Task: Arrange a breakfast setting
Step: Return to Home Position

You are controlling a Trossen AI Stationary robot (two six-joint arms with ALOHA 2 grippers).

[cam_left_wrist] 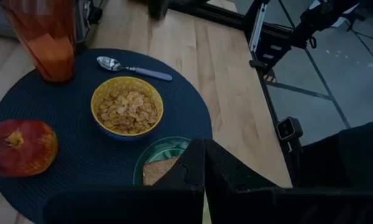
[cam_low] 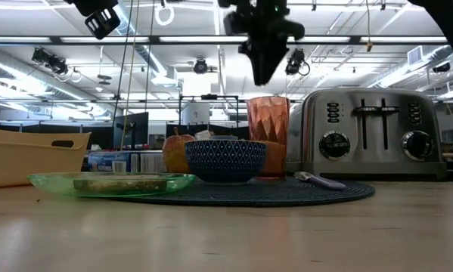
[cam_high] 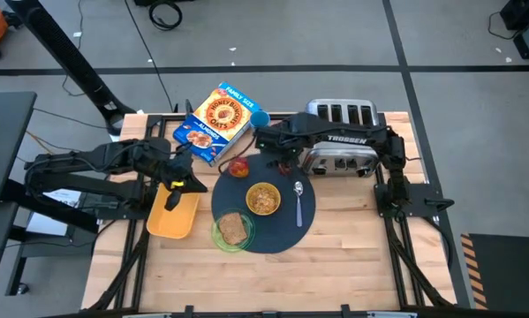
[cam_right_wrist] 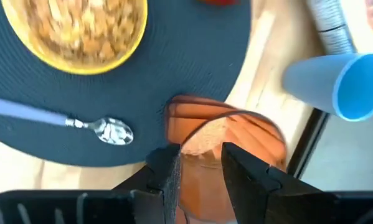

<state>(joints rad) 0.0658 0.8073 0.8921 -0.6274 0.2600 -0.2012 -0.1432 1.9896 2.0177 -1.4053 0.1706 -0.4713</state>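
Note:
The dark blue-grey round mat lies mid-table. On it stand the yellowish bowl of cereal, the metal spoon, the red apple and the orange-brown cup. The translucent green plate with the toast slice overlaps the mat's near left rim. My right gripper is open and points down just above the cup, clear of its rim in the low view. My left gripper is shut and empty, left of the mat over a yellow bin.
The chrome toaster stands to the right of the cup. A cereal box and a small blue cup, standing upright, sit at the far edge. Bare wood lies along the near side of the table.

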